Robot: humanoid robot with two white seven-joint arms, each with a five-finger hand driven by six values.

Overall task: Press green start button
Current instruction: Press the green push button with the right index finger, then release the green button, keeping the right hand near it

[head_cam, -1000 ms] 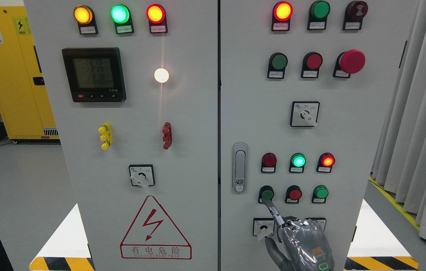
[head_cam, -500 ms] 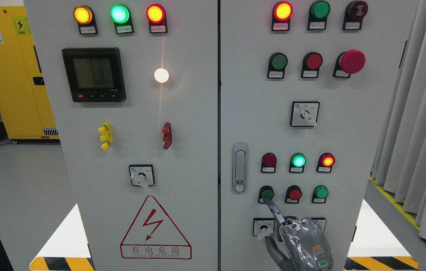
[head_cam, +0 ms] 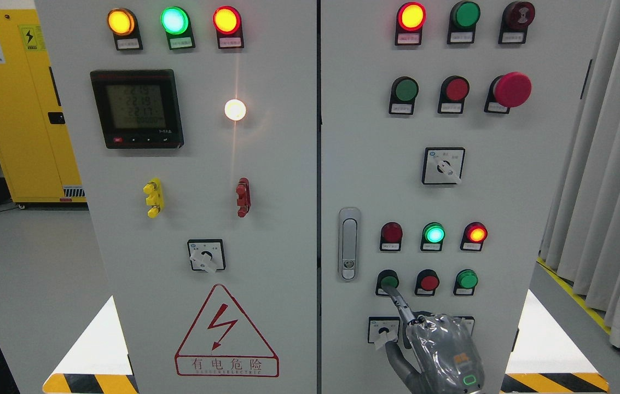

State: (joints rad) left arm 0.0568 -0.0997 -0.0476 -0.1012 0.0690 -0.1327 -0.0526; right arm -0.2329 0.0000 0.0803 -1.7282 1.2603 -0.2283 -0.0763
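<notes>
The green push button [head_cam: 389, 281] sits at the left of the lower button row on the right cabinet door [head_cam: 506, 191]. My right hand [head_cam: 441, 350], wrapped in clear plastic, comes up from the bottom edge. Its index finger [head_cam: 397, 302] is stretched out up and to the left, with the tip touching the lower edge of the green button. The other fingers are curled in and hold nothing. The thumb hangs below at the left.
A red button [head_cam: 429, 282] and another green button [head_cam: 467, 279] sit to the right in the same row. A rotary switch [head_cam: 382, 330] is just below the fingertip, and a door latch [head_cam: 348, 243] is at the left. Lit indicator lamps [head_cam: 433, 234] are above.
The right hand has edged slightly up, keeping the index fingertip at the green button. The lamps look the same.
</notes>
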